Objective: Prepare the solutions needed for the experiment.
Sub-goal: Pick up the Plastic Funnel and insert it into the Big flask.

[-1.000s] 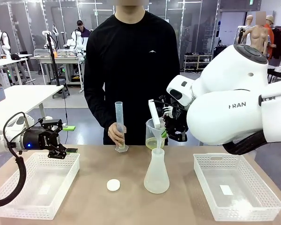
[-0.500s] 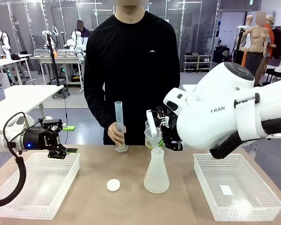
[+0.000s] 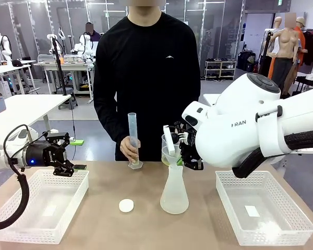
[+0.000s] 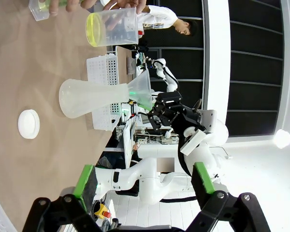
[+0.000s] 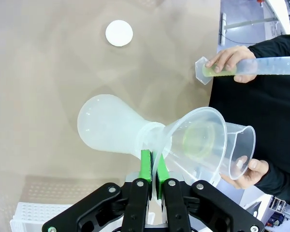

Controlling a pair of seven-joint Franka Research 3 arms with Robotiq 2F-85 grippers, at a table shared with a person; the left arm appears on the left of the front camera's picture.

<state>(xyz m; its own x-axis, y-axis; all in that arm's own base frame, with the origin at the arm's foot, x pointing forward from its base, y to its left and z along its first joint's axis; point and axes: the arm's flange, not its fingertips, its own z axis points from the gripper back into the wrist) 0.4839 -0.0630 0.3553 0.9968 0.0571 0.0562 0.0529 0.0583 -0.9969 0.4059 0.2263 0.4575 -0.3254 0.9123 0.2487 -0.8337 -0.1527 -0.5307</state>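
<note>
solutions (image 4: pixel 92 30) low in upright beaker (image 4: pixel 120 26); right gripper (image 5: pixel 151 162) pinches funnel (image 5: pixel 183 154) rim

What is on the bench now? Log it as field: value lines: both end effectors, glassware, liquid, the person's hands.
Left end effector: open, empty, by the left basket
Right end effector: shut on the funnel rim
Funnel: seated in the flask mouth
Flask: upright on the table
Solution: yellow-green, low in the beaker
Beaker: held in one hand beside the funnel
Cylinder: standing upright, other hand around it
Cap: loose, beside the flask
</note>
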